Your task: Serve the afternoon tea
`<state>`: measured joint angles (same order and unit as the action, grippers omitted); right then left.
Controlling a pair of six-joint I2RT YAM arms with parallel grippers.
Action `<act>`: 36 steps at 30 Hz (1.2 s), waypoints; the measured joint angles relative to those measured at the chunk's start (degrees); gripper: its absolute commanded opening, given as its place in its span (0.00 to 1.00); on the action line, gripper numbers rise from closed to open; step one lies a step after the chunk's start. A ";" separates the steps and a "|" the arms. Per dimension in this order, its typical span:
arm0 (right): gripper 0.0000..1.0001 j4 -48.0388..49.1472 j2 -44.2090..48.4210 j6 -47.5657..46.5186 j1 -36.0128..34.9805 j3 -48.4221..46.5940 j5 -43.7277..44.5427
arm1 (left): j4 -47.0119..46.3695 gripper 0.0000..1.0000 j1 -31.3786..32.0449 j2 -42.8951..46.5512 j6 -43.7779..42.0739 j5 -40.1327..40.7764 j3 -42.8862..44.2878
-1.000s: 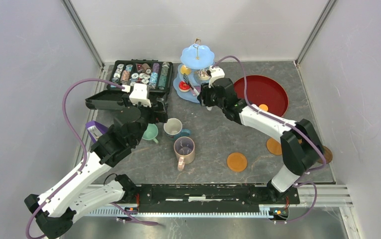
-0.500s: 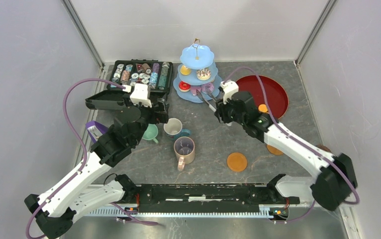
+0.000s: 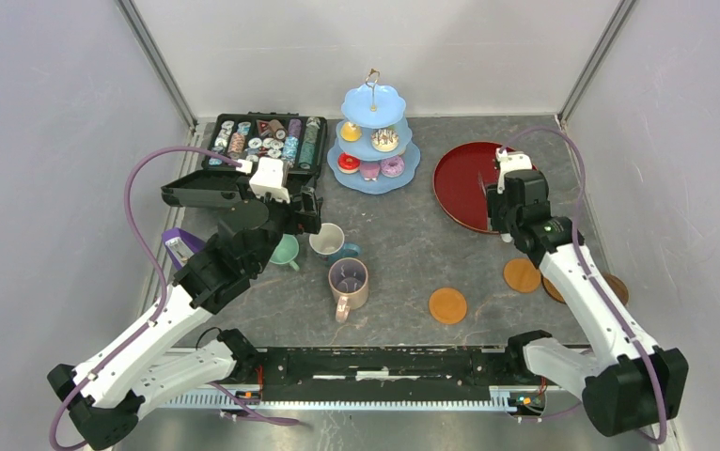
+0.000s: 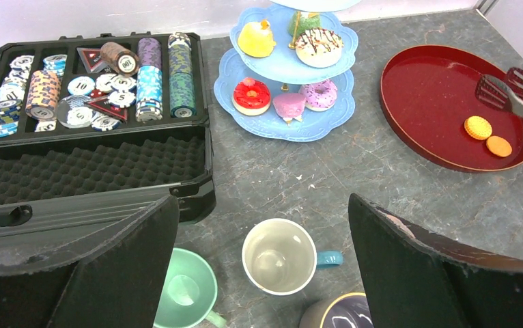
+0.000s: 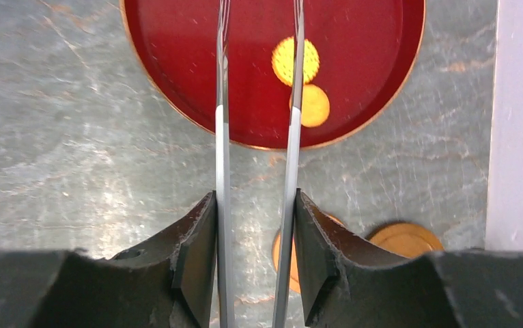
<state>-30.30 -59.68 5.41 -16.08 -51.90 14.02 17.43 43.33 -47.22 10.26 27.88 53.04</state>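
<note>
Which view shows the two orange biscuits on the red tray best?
Right wrist: the two biscuits sit large, seen from above, by the tongs. Left wrist shows them small on the tray. Top external: the right arm covers them.

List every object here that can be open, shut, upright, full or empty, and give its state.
Black case: open, lid laid back.
Metal tongs: gripped, tips apart.
Right fingers: shut on the tongs.
Left fingers: open, empty.
Mint green mug: upright, empty.
White-and-blue mug: upright, empty.
Pink mug: upright.
Three-tier stand: upright, loaded.
</note>
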 measured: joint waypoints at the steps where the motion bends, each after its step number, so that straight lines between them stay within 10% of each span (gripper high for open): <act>1: 0.46 -1.03 -0.72 -0.04 1.51 0.02 -0.31 | 0.02 0.99 0.02 0.00 0.00 0.00 0.00; 27: 0.52 0.94 -8.13 -1.53 15.30 6.05 -10.19 | 0.02 1.00 0.00 -0.07 0.00 -0.02 0.00; 36: 0.36 2.91 -9.66 -1.90 17.14 6.49 -12.04 | 0.04 1.00 0.00 -0.44 0.00 -0.24 0.00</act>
<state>-27.40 -69.34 3.51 1.06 -45.41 1.98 17.47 43.33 -47.66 10.26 27.64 53.04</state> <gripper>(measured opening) 0.475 0.994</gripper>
